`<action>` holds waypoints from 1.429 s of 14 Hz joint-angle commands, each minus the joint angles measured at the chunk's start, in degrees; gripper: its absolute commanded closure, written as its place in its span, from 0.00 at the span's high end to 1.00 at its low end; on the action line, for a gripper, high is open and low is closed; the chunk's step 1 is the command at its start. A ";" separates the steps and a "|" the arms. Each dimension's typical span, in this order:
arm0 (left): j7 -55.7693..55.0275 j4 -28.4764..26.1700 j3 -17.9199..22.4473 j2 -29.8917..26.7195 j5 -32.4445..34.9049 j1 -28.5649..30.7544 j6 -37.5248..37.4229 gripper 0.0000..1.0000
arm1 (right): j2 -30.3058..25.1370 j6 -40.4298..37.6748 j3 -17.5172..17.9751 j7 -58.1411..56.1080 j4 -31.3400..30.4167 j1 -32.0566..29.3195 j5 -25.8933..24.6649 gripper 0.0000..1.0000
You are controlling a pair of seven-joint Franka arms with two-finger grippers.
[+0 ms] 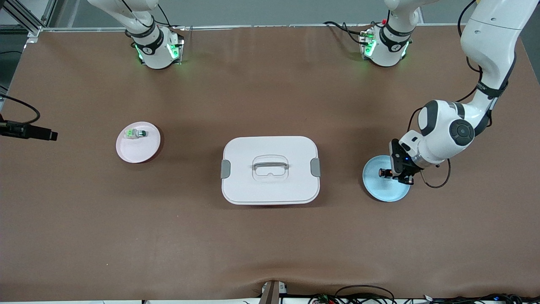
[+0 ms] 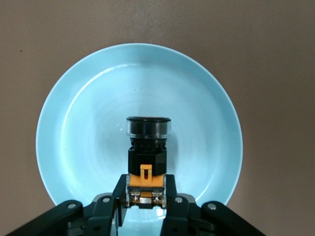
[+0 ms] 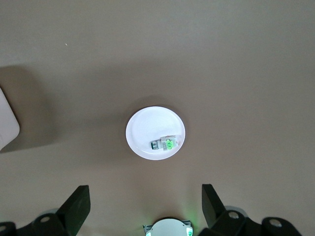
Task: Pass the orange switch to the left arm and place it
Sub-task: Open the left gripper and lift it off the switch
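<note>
The orange switch (image 1: 384, 172) (image 2: 147, 147) is a small black cylinder with an orange collar. It lies on its side over the light blue plate (image 1: 386, 190) (image 2: 88, 123) toward the left arm's end of the table. My left gripper (image 1: 396, 173) (image 2: 145, 189) is shut on its base end, one finger on each side. Whether the switch touches the plate I cannot tell. The white box (image 1: 270, 185) with grey latches stands mid-table, its corner (image 3: 6, 123) showing in the right wrist view. My right gripper (image 3: 145, 191) is open, high over the pink plate (image 3: 142, 128).
A white switch with a green cap (image 1: 135, 134) (image 3: 163, 144) lies on the pink plate (image 1: 145, 150) toward the right arm's end of the table. My right gripper (image 1: 25, 131) sticks in at that end. Cables lie along the table's front edge.
</note>
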 commanded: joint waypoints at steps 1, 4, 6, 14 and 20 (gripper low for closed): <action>1.07 -0.61 -0.59 0.45 0.90 0.70 2.09 0.71 | -1.35 0.09 1.20 0.53 -0.64 -0.33 -0.23 1.00; -0.51 -0.26 -0.85 -1.03 0.55 1.93 2.18 1.00 | -4.15 2.98 1.03 0.97 -1.95 1.59 -0.83 1.00; -4.10 0.18 -1.11 -2.61 0.55 1.93 2.09 1.00 | -6.00 4.30 0.94 1.06 -5.02 1.51 -0.75 1.00; -30.98 10.44 -4.54 -11.76 -0.15 1.58 -14.31 1.00 | -17.35 15.03 1.03 1.24 -22.17 1.69 -0.40 1.00; -55.84 28.64 -5.33 -12.99 -0.07 0.97 -37.61 1.00 | -18.58 15.03 1.03 1.24 -23.05 2.74 -0.31 1.00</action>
